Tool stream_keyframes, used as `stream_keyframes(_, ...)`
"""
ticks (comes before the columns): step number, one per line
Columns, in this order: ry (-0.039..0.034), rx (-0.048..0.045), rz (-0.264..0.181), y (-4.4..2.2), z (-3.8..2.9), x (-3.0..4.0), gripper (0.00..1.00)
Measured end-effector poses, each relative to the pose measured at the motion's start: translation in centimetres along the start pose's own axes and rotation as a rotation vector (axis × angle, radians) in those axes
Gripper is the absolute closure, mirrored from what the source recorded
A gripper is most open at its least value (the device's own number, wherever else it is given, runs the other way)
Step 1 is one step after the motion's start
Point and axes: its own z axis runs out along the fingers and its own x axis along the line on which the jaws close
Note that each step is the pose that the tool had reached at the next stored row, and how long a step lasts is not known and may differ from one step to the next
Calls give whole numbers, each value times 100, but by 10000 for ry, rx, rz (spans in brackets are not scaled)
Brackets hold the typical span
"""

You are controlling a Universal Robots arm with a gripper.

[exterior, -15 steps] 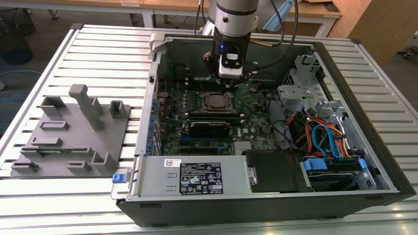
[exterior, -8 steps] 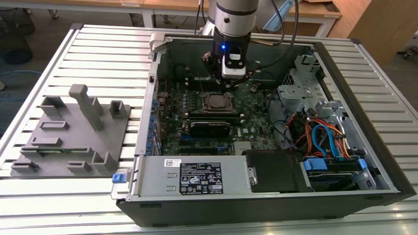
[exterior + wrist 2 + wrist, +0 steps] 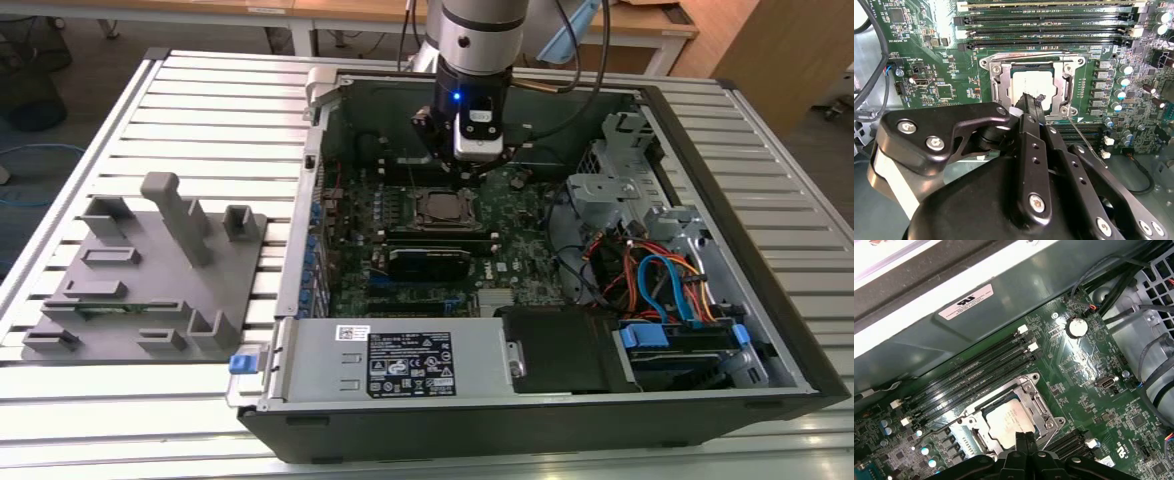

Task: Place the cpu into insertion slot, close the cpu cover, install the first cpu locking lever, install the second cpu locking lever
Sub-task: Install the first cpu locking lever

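Note:
The cpu (image 3: 1034,82) lies flat in the insertion slot (image 3: 445,210) on the green motherboard, its dull silver top showing. The cpu cover (image 3: 999,87) is down over it, its silver frame around the chip's edges. One thin wire locking lever (image 3: 1086,140) angles away from the socket's corner; another rod (image 3: 1029,54) lies along the side by the memory slots. My gripper (image 3: 1032,100) hovers just above the edge of the cpu (image 3: 1006,420), fingers pressed together with nothing between them. In the first wrist view the gripper (image 3: 1025,438) and the cpu cover (image 3: 1038,405) show too.
Long black memory slots (image 3: 1044,22) run beside the socket. The open computer case (image 3: 310,160) has steel walls, a power supply (image 3: 400,362), a drive cage (image 3: 627,170) and coloured cables (image 3: 661,280). A grey fixture block (image 3: 147,270) sits on the slatted table at the exterior view's left.

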Motion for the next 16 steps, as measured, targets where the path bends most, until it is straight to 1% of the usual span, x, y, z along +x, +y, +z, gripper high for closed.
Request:
stream_keyframes(6,0,0,-5,0,0,0,90)
stream_keyframes(8,0,-1,-67,0,0,0,90)
stream_keyframes(10,3,-5,-300,0,0,0,90)
stream_keyframes(16,16,-23,-1346,0,3,0,90)
